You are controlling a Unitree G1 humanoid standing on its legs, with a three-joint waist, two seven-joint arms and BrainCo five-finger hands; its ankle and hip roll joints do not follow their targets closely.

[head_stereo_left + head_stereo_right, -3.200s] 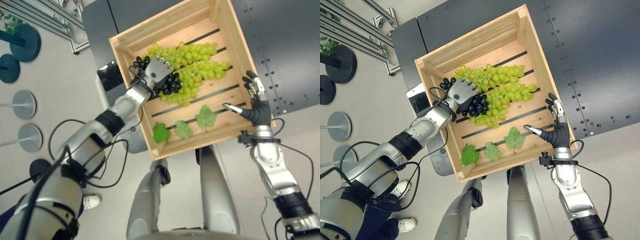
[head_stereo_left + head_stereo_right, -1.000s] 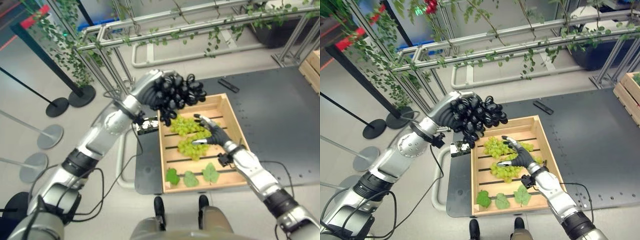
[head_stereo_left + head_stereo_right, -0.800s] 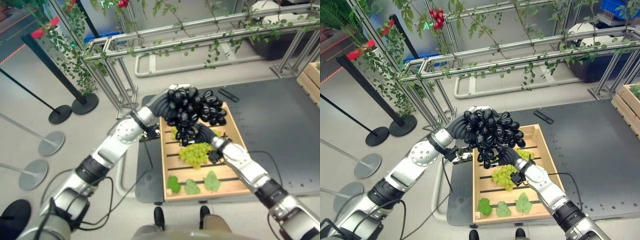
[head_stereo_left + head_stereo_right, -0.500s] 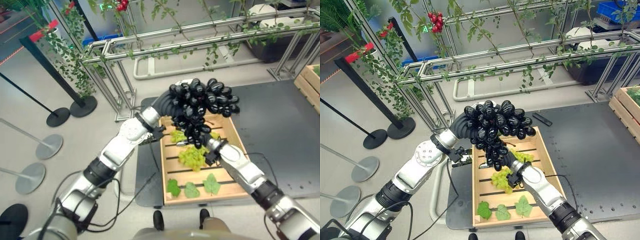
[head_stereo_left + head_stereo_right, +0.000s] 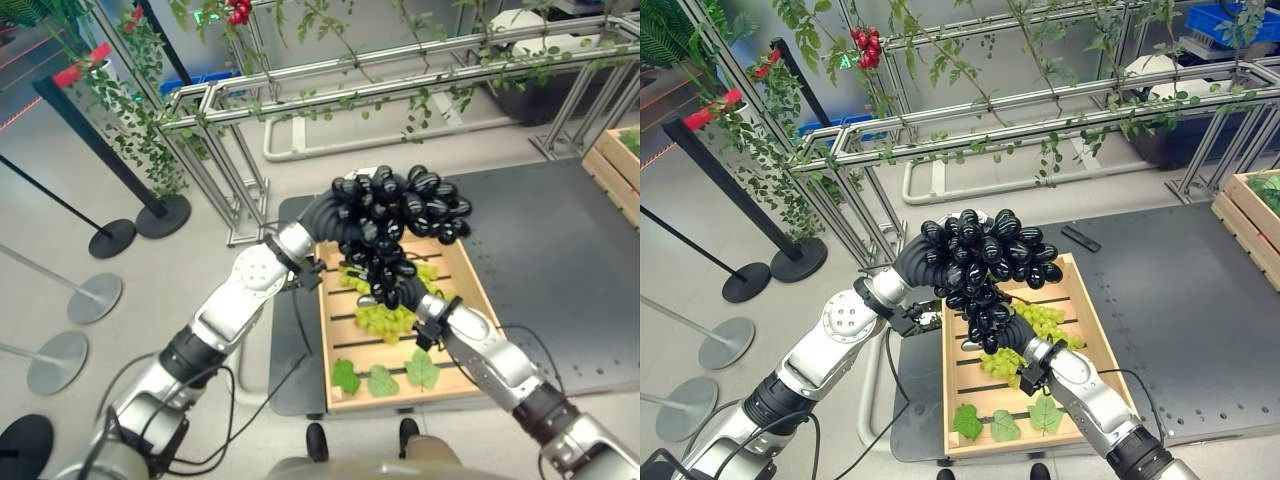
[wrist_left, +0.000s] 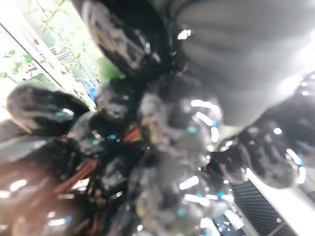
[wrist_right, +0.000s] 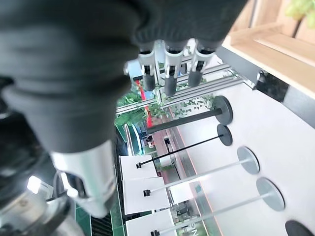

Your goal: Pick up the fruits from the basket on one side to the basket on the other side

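Grapes, the black bunch (image 5: 986,262), hang above the wooden crate (image 5: 1088,326), left hand (image 5: 915,262) behind them, fingers gripping them. Right hand (image 7: 170,64) fingers extended beneath. Carry it steady toward three o'clock, where another crate (image 5: 1250,215) waits; support from below, avoiding swing.

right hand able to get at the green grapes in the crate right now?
Probably yes. The right hand hangs open over the crate, well above the green grapes; the black grape bunch in the left hand crowds it from above.

Glossy black grapes (image 6: 172,147) crowd close against the dark ribbed cover (image 6: 251,54).
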